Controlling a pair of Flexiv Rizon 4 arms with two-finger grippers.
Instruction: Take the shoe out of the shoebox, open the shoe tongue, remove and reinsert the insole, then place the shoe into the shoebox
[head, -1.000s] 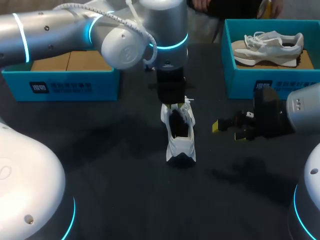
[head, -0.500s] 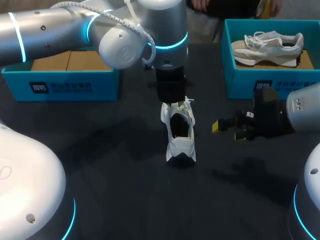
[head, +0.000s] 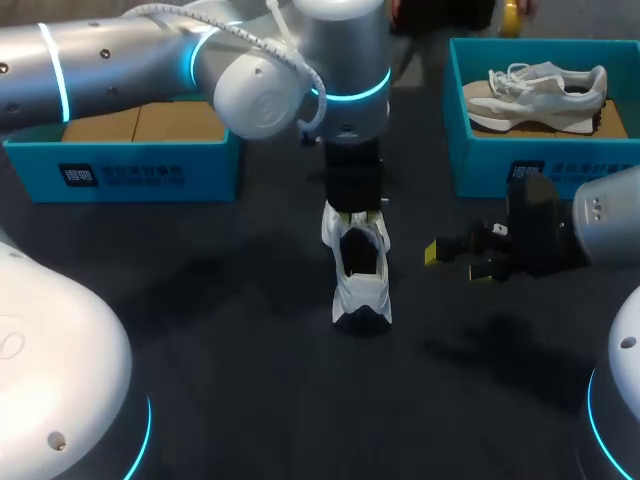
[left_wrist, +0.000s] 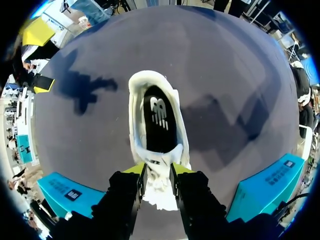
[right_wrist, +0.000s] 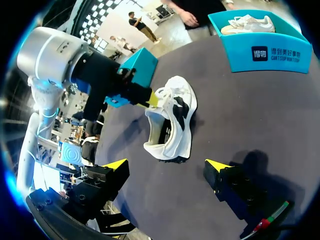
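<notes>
Two shoes, two shoeboxes, two grippers, one insole in sight.

First, the white shoe (head: 358, 275): out on the dark table (head: 220, 340), near its middle, resting on its sole, heel end toward the robot, mouth open upward. Inside it a single black insole (left_wrist: 159, 120), flat along the bottom, plain to see through the opening from the left wrist view.

Second, the beige shoe (head: 535, 92): inside the right shoebox (head: 480, 160), at the far right of the table, well apart from the white shoe.

Of the two teal boxes, the left shoebox (head: 200, 170) at the far left, with brown cardboard (head: 140, 122) showing inside; both boxes open at the top.

Left gripper (head: 352, 208): pointing straight down over the far end of the white shoe, reached there by an arm from the left side. Fingers drawn close together and clamped on the white tongue (left_wrist: 159, 182) from two sides, the tongue upright between them, one yellow tip peeking out on each side of it.

Right gripper (head: 455, 258): low over the table, just to the right of the white shoe and not touching it. Two fingers spread wide, holding nothing, only bare table between the yellow tips; in the right wrist view, the white shoe ahead of them, heel nearest.
</notes>
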